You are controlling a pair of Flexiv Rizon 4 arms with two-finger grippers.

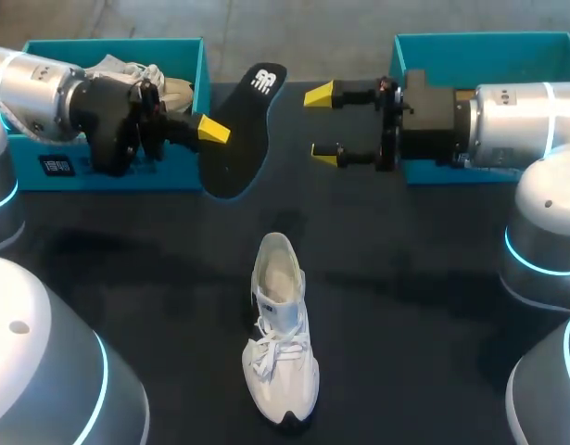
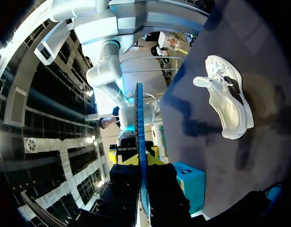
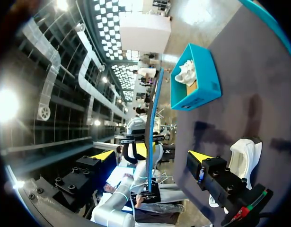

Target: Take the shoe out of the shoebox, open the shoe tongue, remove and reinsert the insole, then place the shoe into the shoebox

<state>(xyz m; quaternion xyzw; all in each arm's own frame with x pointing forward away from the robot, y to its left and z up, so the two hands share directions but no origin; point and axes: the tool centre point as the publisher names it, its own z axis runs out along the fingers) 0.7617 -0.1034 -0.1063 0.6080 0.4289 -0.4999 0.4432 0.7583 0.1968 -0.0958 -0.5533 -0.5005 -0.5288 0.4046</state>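
Observation:
My left gripper is shut on a black insole with a blue edge and holds it up just right of the left teal shoebox. In the left wrist view the insole stands edge-on between the fingers of that gripper. My right gripper stands open a short way right of the insole's tip, not touching it. Its wrist view shows the insole edge-on ahead of the open gripper. A white shoe lies on the dark table, toe toward the front, its opening empty.
A second white shoe lies in the left shoebox. Behind my right arm stands a second teal box. The white shoe on the table shows in both wrist views, below and beside the grippers.

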